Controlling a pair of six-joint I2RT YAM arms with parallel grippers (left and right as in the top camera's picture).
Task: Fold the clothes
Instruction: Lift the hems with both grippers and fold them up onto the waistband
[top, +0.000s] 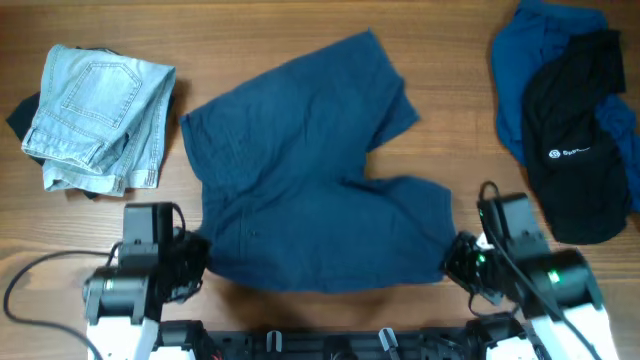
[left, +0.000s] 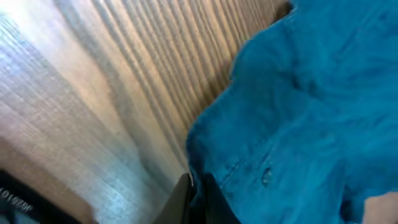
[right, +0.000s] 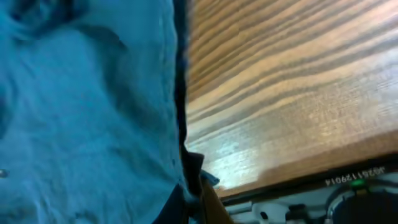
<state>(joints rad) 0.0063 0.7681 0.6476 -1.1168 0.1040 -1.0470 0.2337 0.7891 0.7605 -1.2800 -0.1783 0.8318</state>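
Overhead, the navy shorts (top: 310, 170) are spread out in the middle of the counter (top: 300, 30), their near edge lifted off it, with their two legs splaying apart, one toward the far right and one toward the near right. My left claw (top: 195, 262) sits at the shorts' near left corner and my right claw (top: 455, 262) at their near right corner, both held up above the counter and touching the cloth.

In the left wrist view my left claw (left: 196, 186) is pinched tight on the hem of the shorts; the fabric edge runs right in between my fingers (left: 180, 205), and bare wood grain shows beside it. In the right wrist view my right claw (right: 193, 186) is likewise clamped narrow on the shorts' edge, a dark seam leading straight down into the grip.

The other clothes lie well apart from the shorts. The folded pale jeans (top: 100, 120) rest to their left. To the shorts' right, at the counter's far corner, a brighter blue garment (top: 520, 80) lies rumpled with a black garment (top: 580, 160) bearing a small white logo draped over it.
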